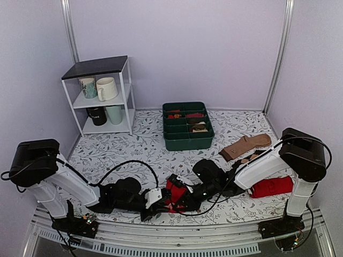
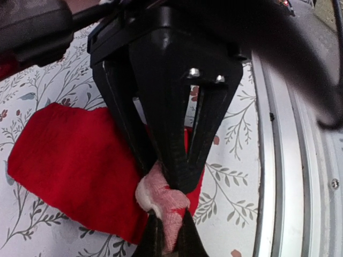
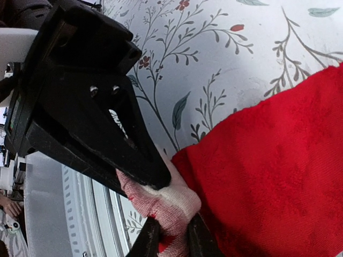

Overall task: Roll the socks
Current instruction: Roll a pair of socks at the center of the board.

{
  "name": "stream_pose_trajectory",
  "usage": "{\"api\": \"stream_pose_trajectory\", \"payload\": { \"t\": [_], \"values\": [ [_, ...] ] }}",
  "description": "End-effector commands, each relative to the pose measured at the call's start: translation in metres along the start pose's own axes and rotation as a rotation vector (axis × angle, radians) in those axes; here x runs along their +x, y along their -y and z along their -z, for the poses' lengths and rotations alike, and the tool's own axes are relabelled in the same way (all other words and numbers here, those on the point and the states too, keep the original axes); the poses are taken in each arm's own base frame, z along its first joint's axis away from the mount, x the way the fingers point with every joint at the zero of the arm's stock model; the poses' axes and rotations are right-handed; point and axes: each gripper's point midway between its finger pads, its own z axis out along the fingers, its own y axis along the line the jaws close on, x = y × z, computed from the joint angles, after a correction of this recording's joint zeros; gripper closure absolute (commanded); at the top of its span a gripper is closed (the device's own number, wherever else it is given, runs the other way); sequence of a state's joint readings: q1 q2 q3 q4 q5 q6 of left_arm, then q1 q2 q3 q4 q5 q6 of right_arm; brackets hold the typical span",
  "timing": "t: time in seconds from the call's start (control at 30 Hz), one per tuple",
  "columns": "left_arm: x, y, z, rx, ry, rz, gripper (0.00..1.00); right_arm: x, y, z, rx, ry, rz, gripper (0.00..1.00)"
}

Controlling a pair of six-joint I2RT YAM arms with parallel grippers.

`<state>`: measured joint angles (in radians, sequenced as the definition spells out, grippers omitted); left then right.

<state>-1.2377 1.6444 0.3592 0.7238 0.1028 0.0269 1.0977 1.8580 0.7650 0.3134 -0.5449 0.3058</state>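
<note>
Red cloth with a pale beige end is being pinched from one side right now. The socks (image 1: pixel 172 188) are lying on the table (image 1: pixel 134 150) at six o'clock in the overhead view, close to the near edge and between the two arms. The left gripper (image 2: pixel 170 238) is being squeezed tight on the beige end, and the right gripper (image 3: pixel 171 238) is being opened on that same end, tip to tip with its partner.

By the look of it, the opening of the roll is being set up: the end is gripped, but no coil is being formed yet. The next move is likely to call for the beige end being turned over onto the red body, both arms being driven together so that the fabric is not being twisted.

From the left wrist, the red body is being seen running out towards nine o'clock, flat on the table. Overhead, its long axis is being hidden by the arms.
</note>
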Motion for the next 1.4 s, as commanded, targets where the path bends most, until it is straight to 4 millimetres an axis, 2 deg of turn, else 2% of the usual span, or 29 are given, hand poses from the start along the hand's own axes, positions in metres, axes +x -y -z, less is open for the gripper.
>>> {"api": "stream_pose_trajectory", "payload": {
  "t": [0.0, 0.13, 0.23, 0.3, 0.4, 0.47, 0.57, 0.6, 0.8, 0.97, 1.17, 1.23, 1.33, 1.37],
  "values": [
    [0.017, 0.011, -0.011, 0.138, -0.104, 0.108, 1.0, 0.085, 0.041, 0.009, 0.2, -0.246, -0.162, 0.78],
    [0.033, 0.015, -0.011, 0.284, -0.202, 0.257, 1.0, 0.054, 0.033, 0.031, 0.241, -0.116, -0.078, 0.64],
    [0.042, 0.016, -0.012, 0.319, -0.251, 0.301, 1.0, 0.03, 0.024, 0.052, 0.274, -0.004, -0.009, 0.59],
    [0.043, 0.014, -0.012, 0.326, -0.26, 0.32, 1.0, 0.012, 0.02, 0.069, 0.308, 0.087, 0.028, 0.51],
    [0.044, 0.012, -0.015, 0.328, -0.276, 0.334, 1.0, -0.002, 0.024, 0.089, 0.365, 0.166, 0.019, 0.43],
    [0.045, 0.011, -0.016, 0.331, -0.284, 0.336, 1.0, -0.008, 0.037, 0.097, 0.386, 0.18, -0.043, 0.41],
    [0.045, 0.012, -0.017, 0.332, -0.283, 0.335, 1.0, -0.015, 0.05, 0.097, 0.363, 0.168, -0.119, 0.39],
    [0.045, 0.012, -0.017, 0.333, -0.283, 0.334, 1.0, -0.023, 0.05, 0.095, 0.345, 0.169, -0.13, 0.39],
    [0.045, 0.01, -0.018, 0.321, -0.28, 0.332, 1.0, -0.035, 0.067, 0.075, 0.339, 0.119, -0.207, 0.37],
    [0.045, 0.009, -0.017, 0.317, -0.277, 0.331, 1.0, -0.029, 0.081, 0.062, 0.362, 0.073, -0.252, 0.37],
    [0.048, 0.01, -0.017, 0.316, -0.278, 0.333, 1.0, -0.019, 0.091, 0.06, 0.403, 0.046, -0.275, 0.38],
    [0.048, 0.008, -0.017, 0.309, -0.282, 0.338, 1.0, -0.019, 0.09, 0.053, 0.375, 0.031, -0.272, 0.48],
    [0.046, 0.002, -0.017, 0.269, -0.282, 0.354, 1.0, -0.023, 0.091, 0.039, 0.335, 0.011, -0.261, 0.74],
    [0.047, -0.001, -0.016, 0.245, -0.289, 0.363, 1.0, -0.026, 0.091, 0.035, 0.328, 0.011, -0.25, 0.79]
  ]
}}
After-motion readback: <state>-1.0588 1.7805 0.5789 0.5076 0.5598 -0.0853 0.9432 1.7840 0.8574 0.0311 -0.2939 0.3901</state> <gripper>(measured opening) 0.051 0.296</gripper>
